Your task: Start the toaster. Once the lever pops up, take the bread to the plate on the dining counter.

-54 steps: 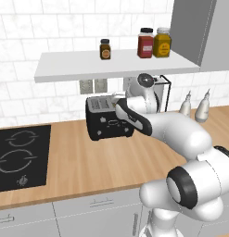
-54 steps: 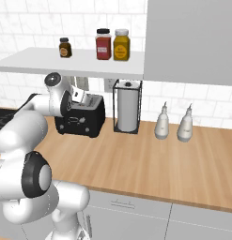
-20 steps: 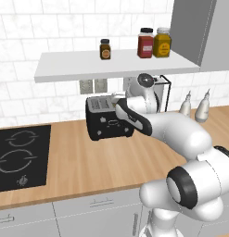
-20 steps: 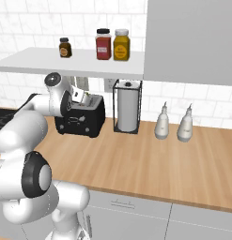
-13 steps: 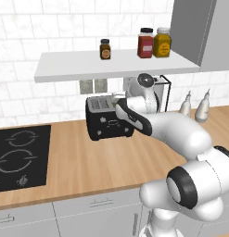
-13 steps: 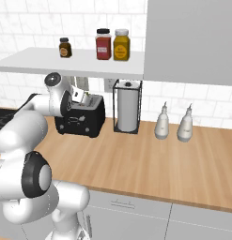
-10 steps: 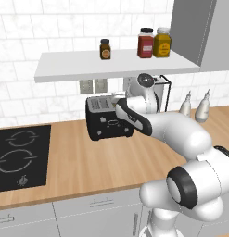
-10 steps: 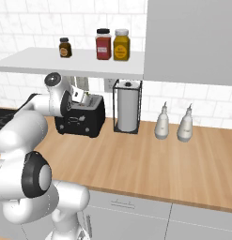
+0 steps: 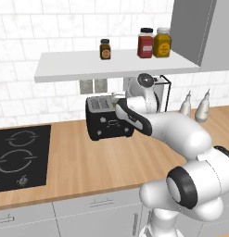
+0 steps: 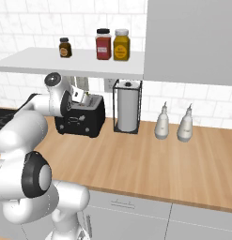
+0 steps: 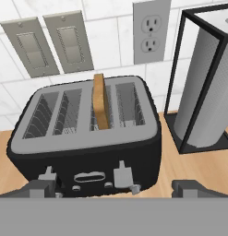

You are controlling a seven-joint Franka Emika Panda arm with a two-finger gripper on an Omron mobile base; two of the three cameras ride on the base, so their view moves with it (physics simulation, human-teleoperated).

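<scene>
The black toaster [image 9: 106, 124] [image 10: 82, 120] [image 11: 87, 138] stands on the wood worktop against the tiled wall. A tan slice of bread [image 11: 101, 102] sticks up on edge from one of its middle slots. Two grey levers show low on the toaster's front, one [image 11: 123, 175] below the bread. My gripper [image 9: 118, 105] [image 10: 80, 97] [image 11: 115, 190] hovers just in front of and above the toaster, open, with nothing between its fingertips [image 11: 41, 188]. The plate and the dining counter are out of view.
A black wire holder with a paper towel roll [image 10: 127, 112] [image 11: 205, 87] stands right beside the toaster. Two white bottles [image 10: 174, 124] sit farther right. A shelf with three jars [image 9: 143, 44] hangs overhead. A black cooktop [image 9: 18, 157] lies to the left.
</scene>
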